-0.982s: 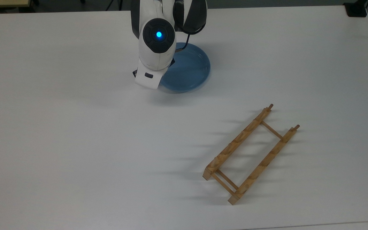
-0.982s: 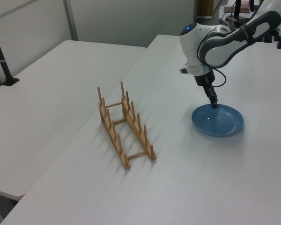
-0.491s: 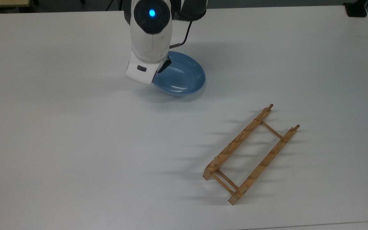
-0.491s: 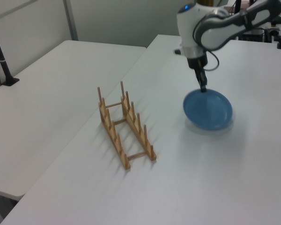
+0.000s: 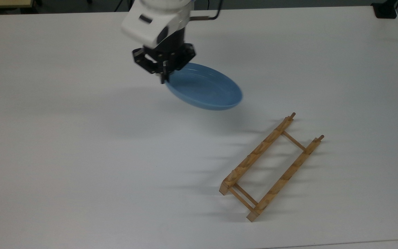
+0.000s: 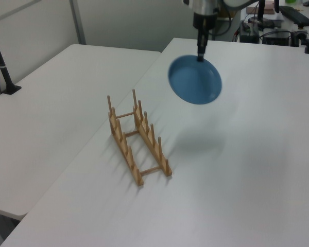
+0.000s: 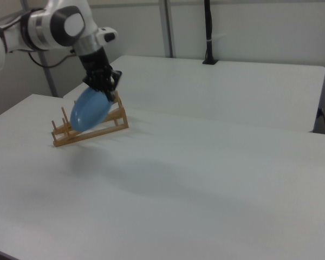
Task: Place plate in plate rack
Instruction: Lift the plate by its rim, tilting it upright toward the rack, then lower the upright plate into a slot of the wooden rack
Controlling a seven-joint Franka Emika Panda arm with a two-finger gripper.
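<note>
The gripper (image 5: pixel 164 76) was clamped on the rim of the light-blue plate (image 5: pixel 204 90), which hung tilted in the air, clear of the white table (image 5: pixel 64 155). The wooden plate rack (image 5: pixel 271 167) stood apart on the table, toward the top view's lower right, holding nothing

Bright, even overhead light; soft shadows on the white table (image 5: pixel 81 155); perhaps slight haze.
</note>
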